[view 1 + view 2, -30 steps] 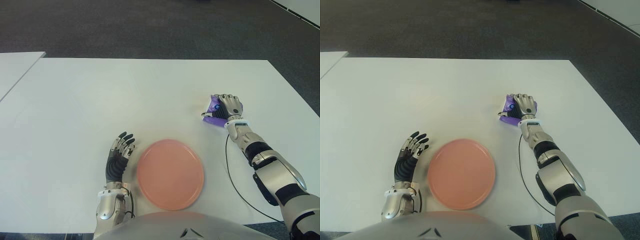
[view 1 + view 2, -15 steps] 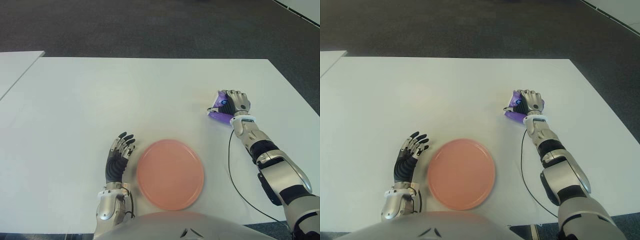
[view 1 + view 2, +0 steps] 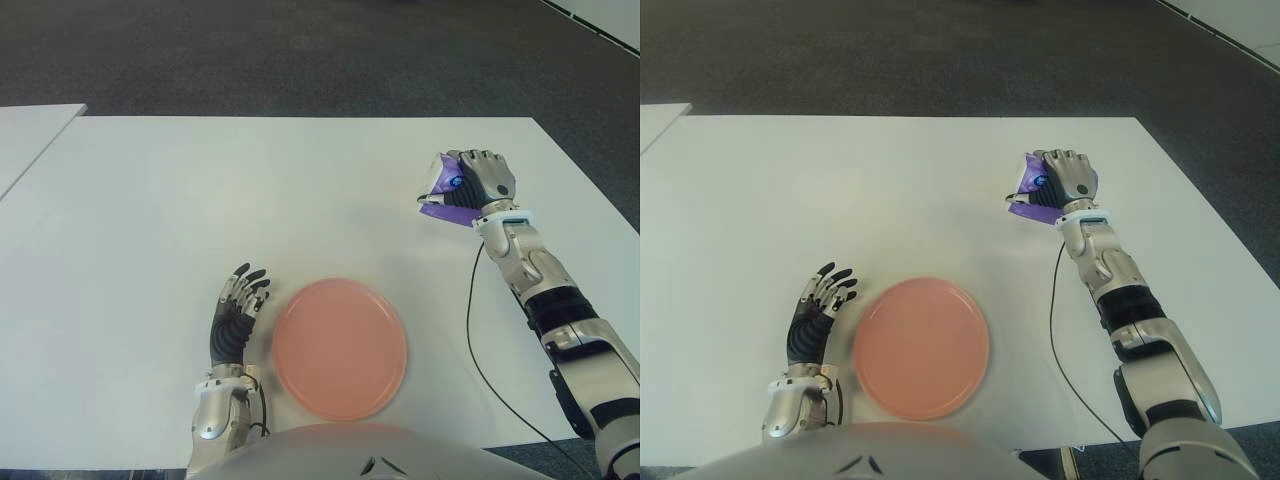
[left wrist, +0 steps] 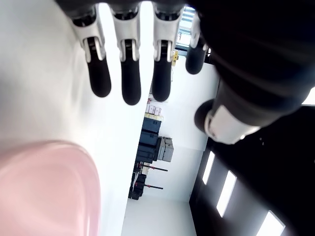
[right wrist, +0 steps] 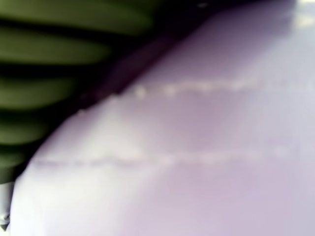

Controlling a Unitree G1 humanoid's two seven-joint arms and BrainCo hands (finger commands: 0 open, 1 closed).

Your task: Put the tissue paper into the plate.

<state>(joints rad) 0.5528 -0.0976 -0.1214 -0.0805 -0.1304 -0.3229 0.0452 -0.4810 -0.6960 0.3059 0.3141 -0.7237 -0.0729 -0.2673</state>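
Left eye view, item one: tissue paper pack point(image 3: 440, 192), purple wrapper with a pale panel, held in the right hand point(image 3: 478, 185) over the far right part of the white table point(image 3: 200, 200), near its right edge; the pack juts out toward the robot's left from under the curled fingers point(image 3: 484, 160), which are wrapped over it in a firm grasp (the right wrist view is filled by the pale purple wrapper point(image 5: 197, 147) with dark fingers across one corner, which agrees with a close grip). The pack is held clear of the tabletop. Item two: right forearm, silver and black, running from the hand back toward the near right corner, with a thin black cable point(image 3: 475, 350) lying on the table alongside it. Item three: plate point(image 3: 340, 348), round, salmon pink, holding nothing, on the near middle of the table, well apart from the pack. Item four: left hand point(image 3: 236, 318), showing just beside the plate on the plate's left, fingers point(image 4: 130, 73) extended and slightly spread, grasping nothing; the left wrist view shows the black fingertips over the white surface and the pink rim of the plate point(image 4: 44, 191) close by. Item five: dark carpeted floor point(image 3: 300, 50) beyond the far edge of the table, and a second white table point(image 3: 30, 135) at the far left
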